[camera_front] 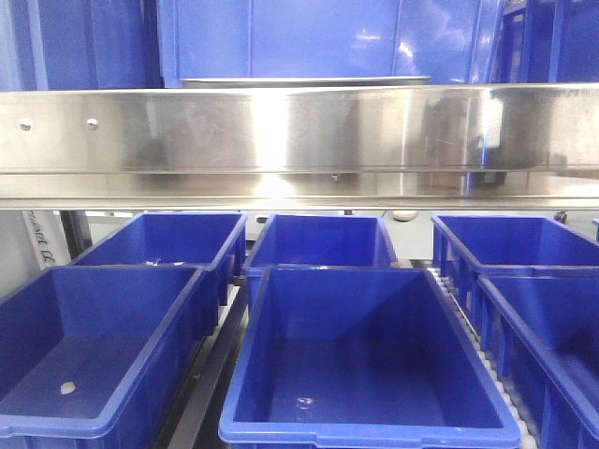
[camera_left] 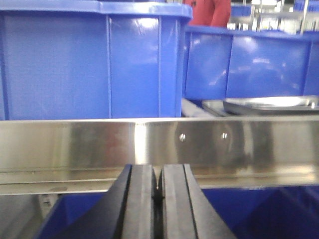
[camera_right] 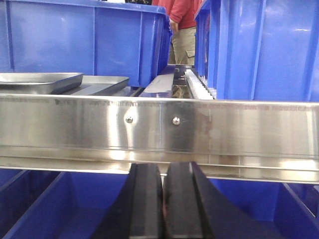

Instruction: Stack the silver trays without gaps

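Factory line: blue bins (camera_front: 370, 374), steel rail (camera_front: 299, 131)

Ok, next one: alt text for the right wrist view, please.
The right hand, closed and empty, sits below a long steel rail. Beyond the rail, silver trays lie at left among tall blue bins, with a person in red behind.

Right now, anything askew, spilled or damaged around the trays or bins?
Nothing clearly damaged or spilled. One small pale scrap lies on the floor of the near-left blue bin. The silver trays sit offset in the right wrist view, the upper one shifted left, not nested flush. Both grippers, left and right, are shut and empty.
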`<state>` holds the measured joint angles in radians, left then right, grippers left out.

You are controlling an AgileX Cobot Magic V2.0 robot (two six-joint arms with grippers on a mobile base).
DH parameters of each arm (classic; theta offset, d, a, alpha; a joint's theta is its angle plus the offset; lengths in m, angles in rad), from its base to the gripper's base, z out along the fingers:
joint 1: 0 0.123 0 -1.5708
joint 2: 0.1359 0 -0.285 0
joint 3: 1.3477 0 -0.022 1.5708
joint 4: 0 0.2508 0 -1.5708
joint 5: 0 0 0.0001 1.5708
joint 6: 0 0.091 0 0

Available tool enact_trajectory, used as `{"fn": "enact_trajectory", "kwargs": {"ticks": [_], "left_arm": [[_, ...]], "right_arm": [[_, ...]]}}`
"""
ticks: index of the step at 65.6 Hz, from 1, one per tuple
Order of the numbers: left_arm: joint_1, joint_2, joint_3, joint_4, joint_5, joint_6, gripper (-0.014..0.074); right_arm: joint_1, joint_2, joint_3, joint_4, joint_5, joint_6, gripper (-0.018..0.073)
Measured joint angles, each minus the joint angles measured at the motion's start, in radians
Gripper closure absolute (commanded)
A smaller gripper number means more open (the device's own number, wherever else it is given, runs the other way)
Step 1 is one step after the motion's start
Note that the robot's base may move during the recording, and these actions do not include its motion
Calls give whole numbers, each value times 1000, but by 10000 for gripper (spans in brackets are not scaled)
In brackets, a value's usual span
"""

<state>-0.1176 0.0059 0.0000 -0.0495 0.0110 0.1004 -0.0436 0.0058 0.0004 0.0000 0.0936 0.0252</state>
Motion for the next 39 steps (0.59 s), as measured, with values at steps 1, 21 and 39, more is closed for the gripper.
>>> {"fn": "enact_trajectory", "kwargs": {"ticks": [1,21,39], "left_arm": [[0,0,-1,9,3,0,605],[0,0,2,-3,11,2,605],[0,0,2,-8,12,2,605]], "right_arm": [[0,0,0,0,0,0,577],[0,-1,0,0,0,0,577],[0,-1,0,0,0,0,577]]}}
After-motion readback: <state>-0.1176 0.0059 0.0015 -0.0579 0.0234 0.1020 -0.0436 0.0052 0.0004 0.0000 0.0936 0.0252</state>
